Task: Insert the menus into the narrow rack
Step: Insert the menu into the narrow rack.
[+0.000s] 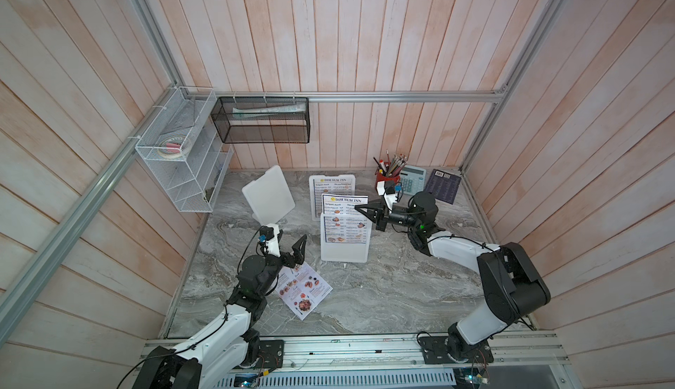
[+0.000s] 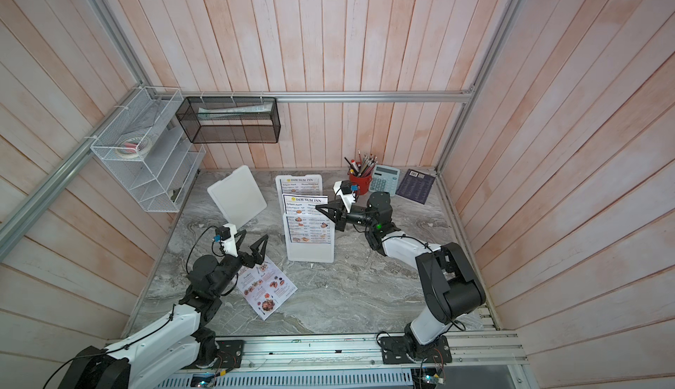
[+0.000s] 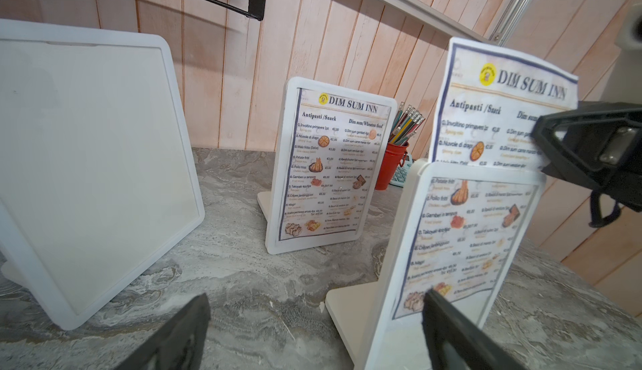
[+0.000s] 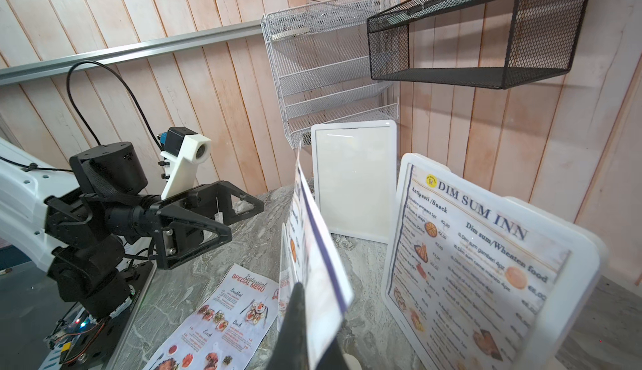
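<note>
- Already seated: one white, dark-bordered "DIM SUM INN" paper menu (image 1: 331,192) fills the rear white plastic stand (image 3: 272,245).
- A second identical sheet (image 1: 345,204) curls half out of the centre stand (image 1: 343,255), right gripper (image 1: 361,210) pinching its edge.
- Colourful "Special Menu" sheet (image 1: 305,290) lies flat toward the grey marbled worktop (image 1: 401,288)'s front-left corner, under the splayed, empty left gripper (image 2: 255,236).
</note>
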You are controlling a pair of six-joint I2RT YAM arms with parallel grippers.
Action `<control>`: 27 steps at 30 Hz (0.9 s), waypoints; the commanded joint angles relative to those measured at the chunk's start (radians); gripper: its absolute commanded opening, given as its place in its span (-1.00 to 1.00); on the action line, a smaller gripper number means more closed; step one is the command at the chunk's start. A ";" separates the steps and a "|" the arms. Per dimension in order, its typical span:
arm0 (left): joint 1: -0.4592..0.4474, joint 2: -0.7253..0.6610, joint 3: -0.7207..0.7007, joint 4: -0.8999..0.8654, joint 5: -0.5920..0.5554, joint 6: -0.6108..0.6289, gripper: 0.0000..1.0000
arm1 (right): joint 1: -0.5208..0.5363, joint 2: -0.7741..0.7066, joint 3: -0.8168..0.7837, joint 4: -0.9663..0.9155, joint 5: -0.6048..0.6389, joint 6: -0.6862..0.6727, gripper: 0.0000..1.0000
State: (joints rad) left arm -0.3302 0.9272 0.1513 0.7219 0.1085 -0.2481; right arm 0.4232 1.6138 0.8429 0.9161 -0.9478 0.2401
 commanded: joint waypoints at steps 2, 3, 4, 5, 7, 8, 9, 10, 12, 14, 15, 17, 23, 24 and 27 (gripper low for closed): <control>0.000 -0.006 -0.011 0.019 0.019 -0.002 0.93 | 0.005 -0.011 0.032 -0.005 0.025 -0.005 -0.77; -0.001 -0.007 -0.011 0.019 0.019 -0.002 0.93 | 0.003 -0.013 0.044 -0.010 0.027 -0.007 -0.71; -0.001 -0.007 -0.012 0.017 0.019 -0.002 0.93 | 0.003 -0.014 0.057 -0.018 0.027 -0.009 -0.68; -0.001 -0.010 -0.012 0.017 0.017 -0.003 0.94 | 0.004 -0.011 0.075 -0.032 0.030 -0.012 -0.67; 0.000 -0.011 -0.013 0.016 0.017 -0.003 0.94 | 0.002 -0.010 0.099 -0.056 0.030 -0.016 -0.67; -0.001 -0.013 -0.014 0.018 0.017 -0.003 0.94 | 0.002 -0.011 0.106 -0.064 0.032 -0.021 -0.68; -0.001 -0.013 -0.014 0.019 0.018 -0.002 0.93 | 0.002 -0.011 0.110 -0.068 0.035 -0.024 -0.74; 0.000 -0.011 -0.014 0.019 0.018 -0.002 0.94 | 0.002 -0.011 0.109 -0.068 0.037 -0.025 -0.81; -0.001 -0.011 -0.014 0.019 0.016 -0.003 0.94 | 0.002 -0.011 0.104 -0.071 0.035 -0.025 -0.99; 0.000 -0.011 -0.013 0.016 0.013 -0.003 0.94 | 0.002 -0.012 0.092 -0.066 0.034 -0.025 -1.00; 0.000 -0.010 -0.012 0.016 0.013 -0.003 0.94 | 0.002 -0.011 0.083 -0.058 0.033 -0.027 -1.00; -0.001 -0.007 -0.012 0.020 0.016 -0.002 0.93 | 0.002 -0.010 0.059 -0.039 0.035 -0.029 -1.00; -0.001 -0.011 -0.015 0.019 0.016 -0.002 0.94 | 0.002 0.007 -0.008 0.045 0.038 -0.005 -1.00; -0.002 -0.010 -0.015 0.019 0.016 -0.002 0.94 | 0.002 0.011 -0.016 0.063 0.035 0.005 -1.00; -0.002 -0.009 -0.015 0.019 0.016 -0.002 0.94 | 0.000 0.017 -0.024 0.080 0.029 0.019 -1.00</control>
State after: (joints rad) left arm -0.3302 0.9272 0.1509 0.7223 0.1089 -0.2481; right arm 0.4229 1.6161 0.8284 0.9356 -0.9138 0.2363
